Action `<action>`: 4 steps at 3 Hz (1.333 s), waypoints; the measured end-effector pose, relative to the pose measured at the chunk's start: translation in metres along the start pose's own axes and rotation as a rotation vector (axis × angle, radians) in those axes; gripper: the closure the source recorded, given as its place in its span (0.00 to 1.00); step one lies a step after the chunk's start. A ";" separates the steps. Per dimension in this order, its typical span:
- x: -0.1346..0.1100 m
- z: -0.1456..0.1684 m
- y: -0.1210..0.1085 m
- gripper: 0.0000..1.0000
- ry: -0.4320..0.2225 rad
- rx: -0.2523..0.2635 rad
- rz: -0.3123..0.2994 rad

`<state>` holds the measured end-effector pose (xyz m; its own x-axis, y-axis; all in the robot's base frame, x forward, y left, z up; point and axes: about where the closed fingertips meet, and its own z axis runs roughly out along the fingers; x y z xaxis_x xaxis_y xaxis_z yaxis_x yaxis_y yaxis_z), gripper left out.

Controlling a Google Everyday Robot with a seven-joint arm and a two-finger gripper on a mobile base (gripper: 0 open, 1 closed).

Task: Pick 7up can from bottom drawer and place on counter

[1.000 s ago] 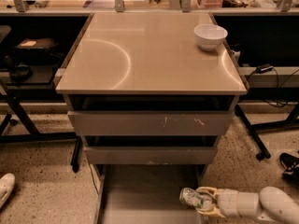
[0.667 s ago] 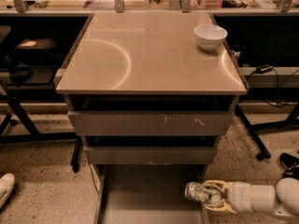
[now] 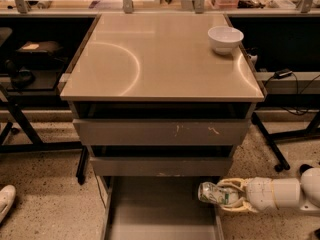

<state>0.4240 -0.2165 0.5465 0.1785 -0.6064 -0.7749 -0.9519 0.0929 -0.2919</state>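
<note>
Step in hand: transfer from drawer to counter, with the grasp made and the placing not yet done.

- The gripper sits at 5 o'clock in the view, entering from 3 o'clock. Its two fingers are clamped around the 7up can.
- The can lies on its side with its end pointing to 9 o'clock. It sits over the right wall of the open drawer. We judge it clear of the floor, but cannot confirm this.
- The counter lies at 12 o'clock from the can, above two closed drawer fronts.
- A white bowl stands at 1 o'clock on the slab, near its right edge.

Next move, in our judgement: raise the can along the cabinet's right side and clear the slab's overhanging edge. Then swing in toward 11 o'clock and set the can down on bare surface, well apart from the bowl. Its dented sides may let it roll, so it should be turned upright.
</note>
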 end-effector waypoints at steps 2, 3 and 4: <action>-0.077 -0.016 -0.051 1.00 -0.027 -0.065 -0.160; -0.134 -0.029 -0.093 1.00 -0.021 -0.107 -0.240; -0.169 -0.043 -0.130 1.00 0.059 -0.096 -0.262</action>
<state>0.5068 -0.1600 0.7395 0.4096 -0.6448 -0.6453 -0.8949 -0.1466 -0.4216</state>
